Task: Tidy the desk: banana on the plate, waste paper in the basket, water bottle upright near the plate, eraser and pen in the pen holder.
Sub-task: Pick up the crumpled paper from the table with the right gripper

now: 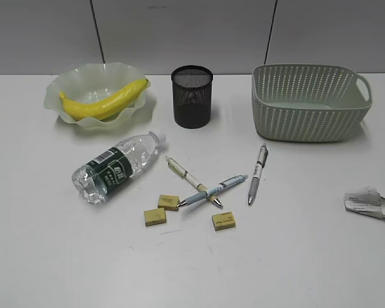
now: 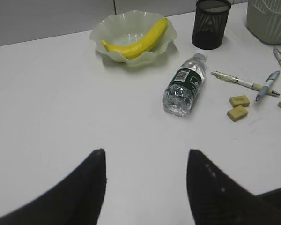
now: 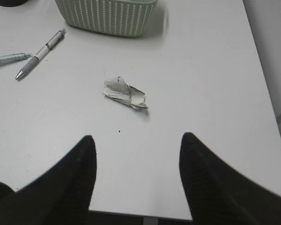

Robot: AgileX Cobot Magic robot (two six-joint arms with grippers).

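Note:
The banana [image 1: 106,102] lies in the wavy-rimmed plate [image 1: 54,90] at the back left. The water bottle [image 1: 115,168] lies on its side in front of the plate, cap toward the black mesh pen holder [image 1: 192,96]. Three pens [image 1: 192,181] and three yellow erasers [image 1: 169,202] are scattered mid-desk. The waste paper [image 1: 370,204] sits at the right edge, in front of the empty basket [image 1: 308,106]. My left gripper [image 2: 146,152] hangs open over bare desk, short of the bottle [image 2: 185,84]. My right gripper [image 3: 137,136] is open, just short of the paper [image 3: 124,93].
The desk's right and near edges [image 3: 267,117] run close to the right gripper. Neither arm shows in the exterior view. A grey panelled wall [image 1: 179,32] stands behind the desk.

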